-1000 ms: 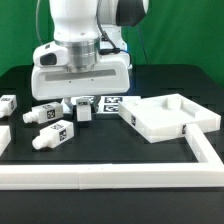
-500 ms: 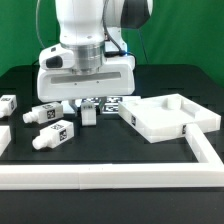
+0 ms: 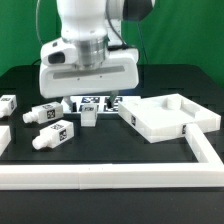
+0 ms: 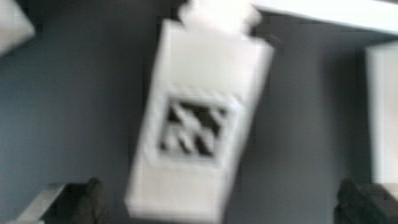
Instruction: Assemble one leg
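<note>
Hanging straight down over the worktop, the arm kept its wrist vertical, and its bulky white housing hid most of the pincer in the exterior view. In the wrist view the pincer was spread wide, with both dark fingertips well clear of the leg lying between them, tag side up, blurred. From outside, the leg sat on the worktop directly beneath the pincer and just in front of the marker board. Other legs lay off to one side of the pincer, and the white panel lay on the opposite side. Versus a second earlier, the arm had lifted slightly and shifted toward the exterior view's right. The leg below it showed a bit nearer the camera, and the other parts were unmoved.
</note>
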Robot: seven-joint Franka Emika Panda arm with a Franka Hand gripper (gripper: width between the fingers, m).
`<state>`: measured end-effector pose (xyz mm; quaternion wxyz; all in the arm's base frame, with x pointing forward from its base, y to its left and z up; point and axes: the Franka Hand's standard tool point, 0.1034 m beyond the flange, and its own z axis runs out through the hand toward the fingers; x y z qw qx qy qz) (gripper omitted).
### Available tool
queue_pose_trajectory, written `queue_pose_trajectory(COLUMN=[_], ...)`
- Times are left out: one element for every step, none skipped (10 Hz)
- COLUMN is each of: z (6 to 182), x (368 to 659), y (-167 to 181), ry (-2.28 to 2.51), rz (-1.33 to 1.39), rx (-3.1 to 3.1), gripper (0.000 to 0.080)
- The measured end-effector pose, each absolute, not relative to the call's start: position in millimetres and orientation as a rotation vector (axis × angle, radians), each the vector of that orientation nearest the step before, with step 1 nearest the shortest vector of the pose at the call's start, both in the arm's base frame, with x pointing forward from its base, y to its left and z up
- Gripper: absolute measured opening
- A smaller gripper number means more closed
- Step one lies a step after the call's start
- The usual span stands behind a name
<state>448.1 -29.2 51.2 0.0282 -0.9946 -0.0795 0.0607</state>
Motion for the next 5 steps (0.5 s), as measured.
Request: queue_pose_trajectory(z=[61.9,65.5,60.6,49.3,32.8], x=[455,458,456,456,454], y=[-8,13,24,37,41], ry=[-0.318,-0.397,-0.415,-0.398,-0.417], rz=[0.162,0.146,0.146,0.125,0.098], rx=[-3.063,-3.051,-3.047,-3.054,-3.057], gripper=[0.0648,0.0649,0.0649,0.0649,0.0649])
